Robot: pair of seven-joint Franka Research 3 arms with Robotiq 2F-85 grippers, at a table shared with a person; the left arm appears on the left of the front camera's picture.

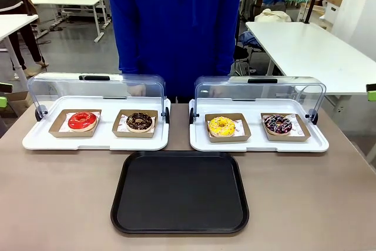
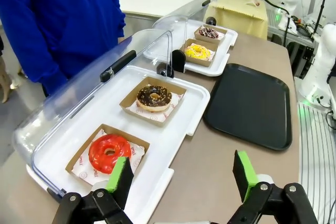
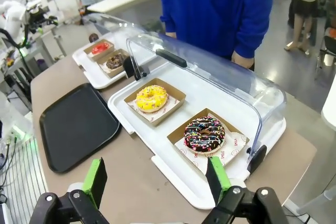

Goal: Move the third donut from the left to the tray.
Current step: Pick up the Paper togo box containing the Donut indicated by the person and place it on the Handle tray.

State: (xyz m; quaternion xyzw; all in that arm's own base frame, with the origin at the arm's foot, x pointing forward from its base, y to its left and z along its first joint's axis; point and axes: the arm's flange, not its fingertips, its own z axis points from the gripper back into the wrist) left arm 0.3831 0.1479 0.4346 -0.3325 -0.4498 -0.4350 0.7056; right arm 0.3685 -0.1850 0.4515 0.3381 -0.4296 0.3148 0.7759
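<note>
The yellow-glazed donut [image 1: 221, 126] [image 2: 198, 51] [image 3: 151, 98] lies in its brown cardboard tray on the right white tray, under an opened clear lid. The black tray [image 1: 180, 191] [image 2: 252, 103] [image 3: 76, 125] sits bare on the table in front of both white trays. My left gripper [image 2: 182, 177] hovers open above the table edge beside the left white tray, nothing between its green pads. My right gripper [image 3: 156, 179] is open above the right white tray's near corner, holding nothing.
A red donut [image 1: 82, 120] and a chocolate donut [image 1: 139, 121] sit on the left white tray [image 1: 35, 140]. A sprinkled chocolate donut [image 1: 277, 124] lies right of the yellow one. A person in blue [image 1: 176, 27] stands at the far side. Both clear lids [image 1: 258, 92] stand open.
</note>
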